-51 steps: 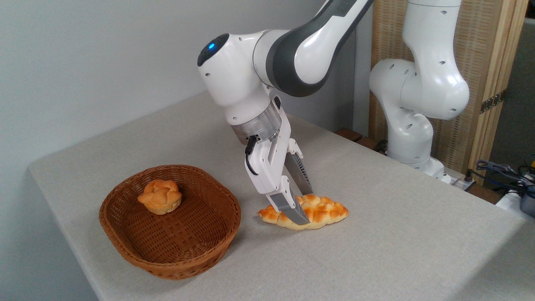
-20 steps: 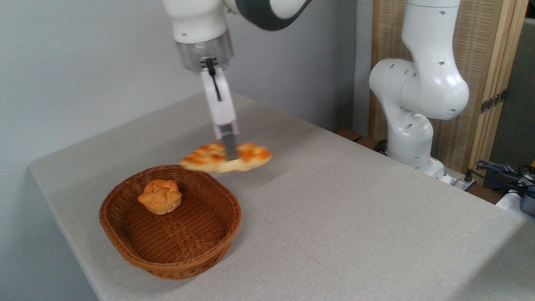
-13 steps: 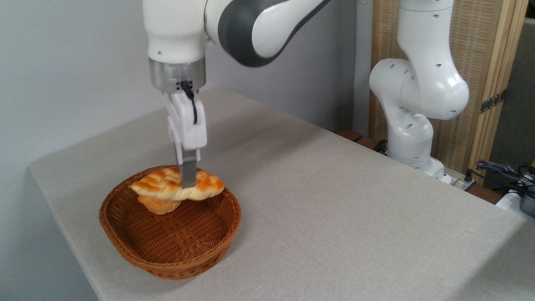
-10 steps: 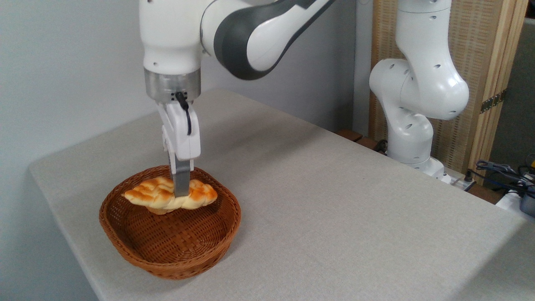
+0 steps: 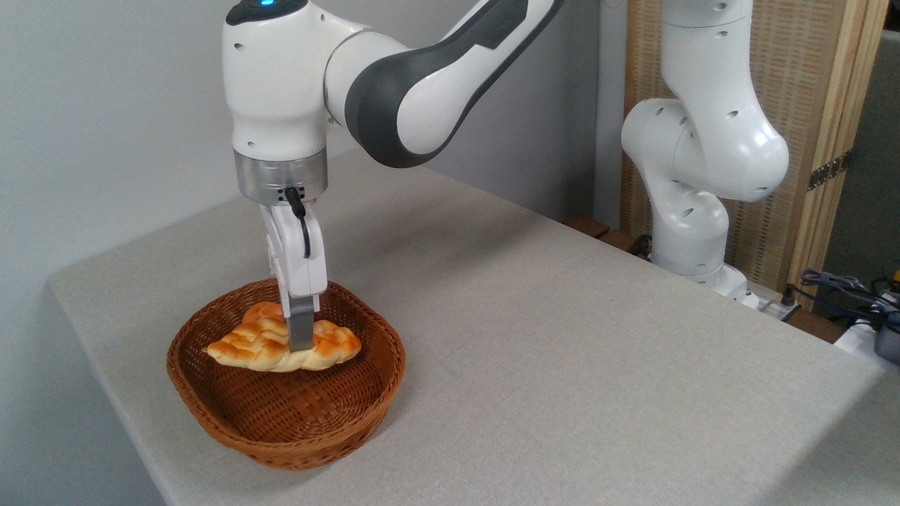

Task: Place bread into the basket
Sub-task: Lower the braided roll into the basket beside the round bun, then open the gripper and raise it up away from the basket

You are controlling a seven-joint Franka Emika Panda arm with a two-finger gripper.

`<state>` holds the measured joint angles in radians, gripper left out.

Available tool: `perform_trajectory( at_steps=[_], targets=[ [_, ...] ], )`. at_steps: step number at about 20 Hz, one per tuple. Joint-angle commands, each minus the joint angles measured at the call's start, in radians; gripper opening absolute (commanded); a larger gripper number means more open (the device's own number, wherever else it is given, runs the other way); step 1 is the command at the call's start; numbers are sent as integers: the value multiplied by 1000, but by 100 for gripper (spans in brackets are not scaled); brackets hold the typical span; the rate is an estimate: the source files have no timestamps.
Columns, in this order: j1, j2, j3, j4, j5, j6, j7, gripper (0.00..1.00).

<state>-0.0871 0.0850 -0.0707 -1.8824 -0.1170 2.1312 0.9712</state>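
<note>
The gripper (image 5: 301, 344) pinched the long braided golden-orange bread (image 5: 271, 348) at mid-length, inside the woven reddish-brown wicker basket (image 5: 211, 414) near the tabletop's left edge; it looked light and soft.

you had a grey table (image 5: 562, 337) and clutter behind.
a small bun (image 5: 261, 311) peeked out; a slatted wooden screen (image 5: 808, 105) and cables (image 5: 844, 288) stood at right.
</note>
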Motion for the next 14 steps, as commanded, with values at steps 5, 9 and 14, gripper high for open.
perform_trajectory(
  at_steps=[5, 9, 14],
  targets=[
    [0, -10, 11, 14, -4, 7, -2, 100],
    [1, -31, 15, 16, -7, 7, -14, 100],
    [12, -122, 35, 22, -18, -48, -104, 100]
  ],
)
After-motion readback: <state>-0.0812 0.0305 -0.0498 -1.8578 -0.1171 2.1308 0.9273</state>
